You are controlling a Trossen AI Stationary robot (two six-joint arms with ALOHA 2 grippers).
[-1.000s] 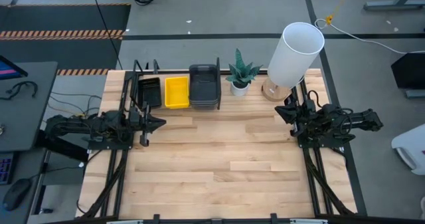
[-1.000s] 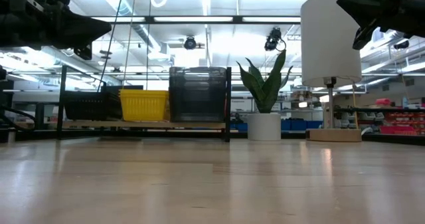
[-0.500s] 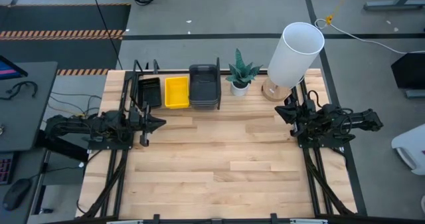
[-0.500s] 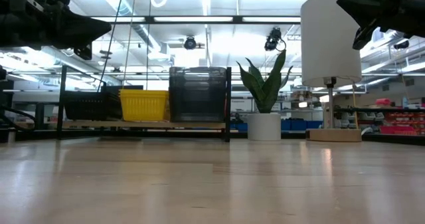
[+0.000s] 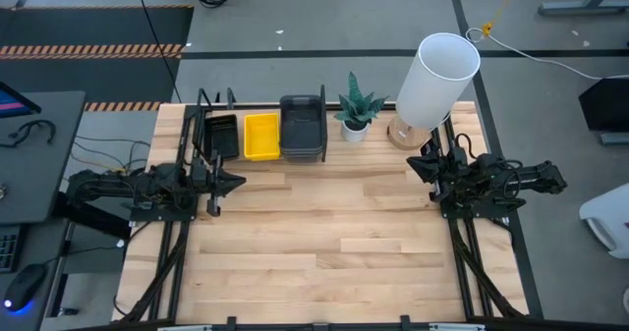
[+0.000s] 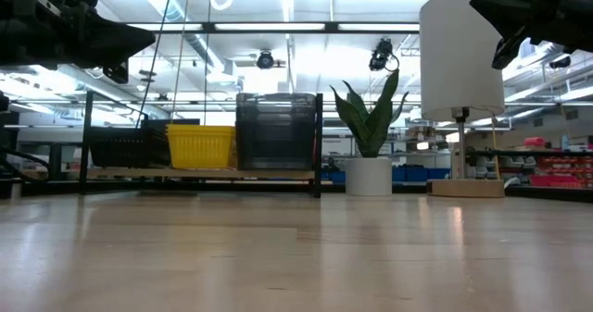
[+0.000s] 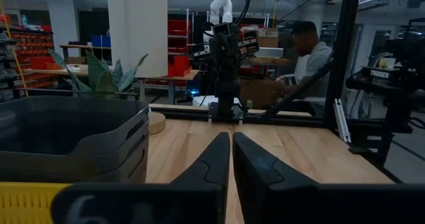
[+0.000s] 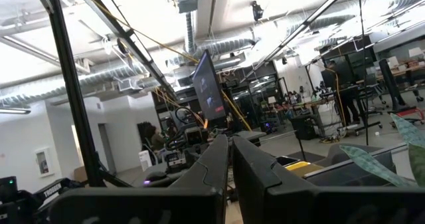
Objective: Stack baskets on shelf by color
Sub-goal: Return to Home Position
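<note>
Fingers together on left gripper (image 5: 239, 183) and right gripper (image 5: 413, 167), plant (image 5: 356, 108), lamp (image 5: 439, 76) beside shelf (image 6: 278, 174)

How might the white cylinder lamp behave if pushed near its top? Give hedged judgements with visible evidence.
The lamp probably tips easily: its wide shade stands high on a thin stem over a small wooden base. The flat base likely slides rather than rolls on the smooth table.

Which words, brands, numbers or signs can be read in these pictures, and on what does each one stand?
"TROSSEN": on a dark machine part in the left wrist view.
"TROSSEN": tiny, hardly readable, on a dark part in the right wrist view.
A pale mark on the left gripper's body: too blurred to read.
The baskets and the shelf bear no text.
</note>
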